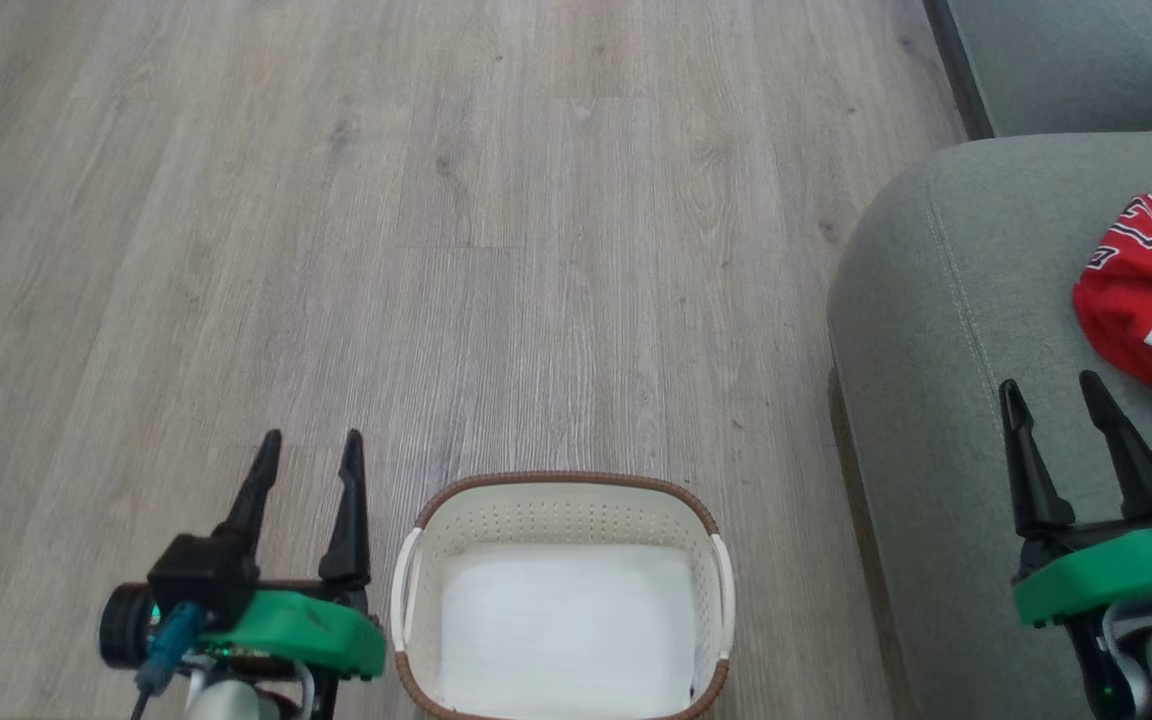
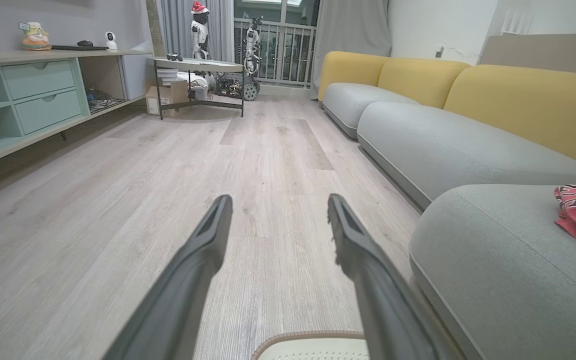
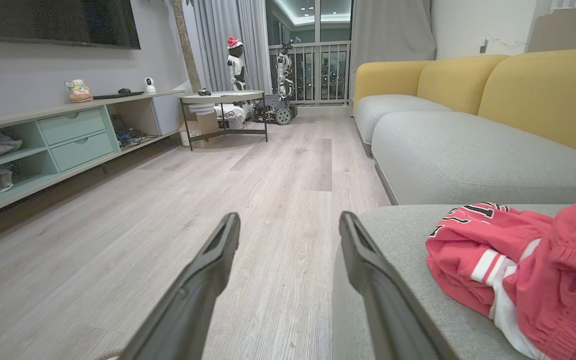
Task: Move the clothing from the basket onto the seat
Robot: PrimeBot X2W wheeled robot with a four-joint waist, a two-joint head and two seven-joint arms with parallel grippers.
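Grey-green fabric sofa seat [image 1: 936,420], a big cushion with rounded corners, stands just right of the small rectangular white perforated plastic basket [image 1: 561,482] with its brown woven-look rim, whose bottom looks bare. Crumpled red jersey clothing [image 1: 1141,295] with white stripes lies on the seat. The task doesn't seem done, so it would be best to grip the clothing, then lift it into the basket without snagging cloth. The left gripper [image 1: 311,440] hovers just left of the basket, and the right gripper [image 1: 1051,385] hangs over the seat, just short of the clothing. Both are spread wide and empty.

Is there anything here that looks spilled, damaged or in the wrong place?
Nothing stands out. The basket stands upright on the floor, and the part of its inside that shows is bare. The red clothing lies crumpled, not folded, on the seat. No spill or damage shows.
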